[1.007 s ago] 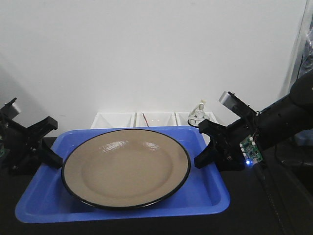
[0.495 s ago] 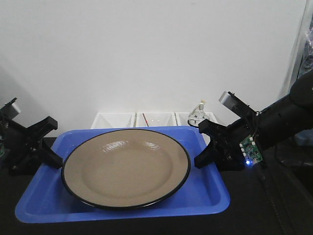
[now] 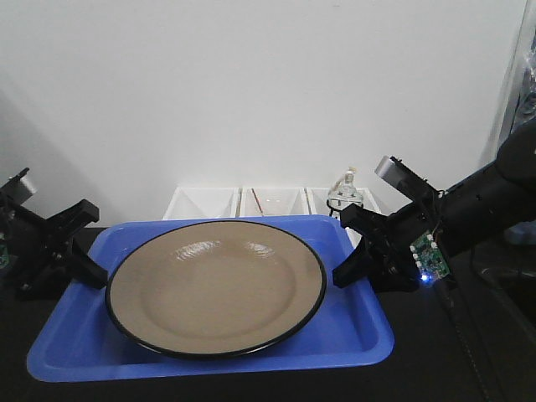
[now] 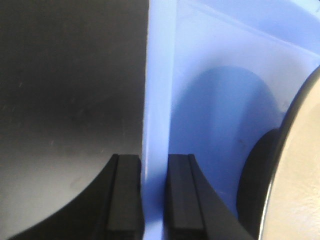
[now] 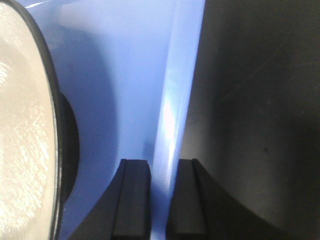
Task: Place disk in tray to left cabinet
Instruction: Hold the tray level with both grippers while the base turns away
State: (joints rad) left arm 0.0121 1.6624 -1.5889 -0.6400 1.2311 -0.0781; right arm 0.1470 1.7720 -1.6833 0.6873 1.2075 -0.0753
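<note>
The blue tray (image 3: pixel 360 327) is held level between both arms, with the tan black-rimmed disk (image 3: pixel 216 285) lying in it. My left gripper (image 3: pixel 90 244) is shut on the tray's left lip, and my right gripper (image 3: pixel 347 247) is shut on its right lip. In the left wrist view the gripper (image 4: pixel 154 195) pinches the blue lip (image 4: pixel 160 75), with the disk's edge (image 4: pixel 300 175) at the right. In the right wrist view the gripper (image 5: pixel 163 195) pinches the lip (image 5: pixel 172 100), with the disk (image 5: pixel 25 125) at the left. The cabinet is out of view.
Three white bins (image 3: pixel 268 201) stand in a row against the white wall behind the tray. A small clear bottle (image 3: pixel 345 194) stands at their right end. A dark surface (image 3: pixel 469 352) lies under and beside the tray.
The white bins and the bottle behind the tray have shifted slightly to the right in the view. The tray, the disk and both grippers keep the same pose.
</note>
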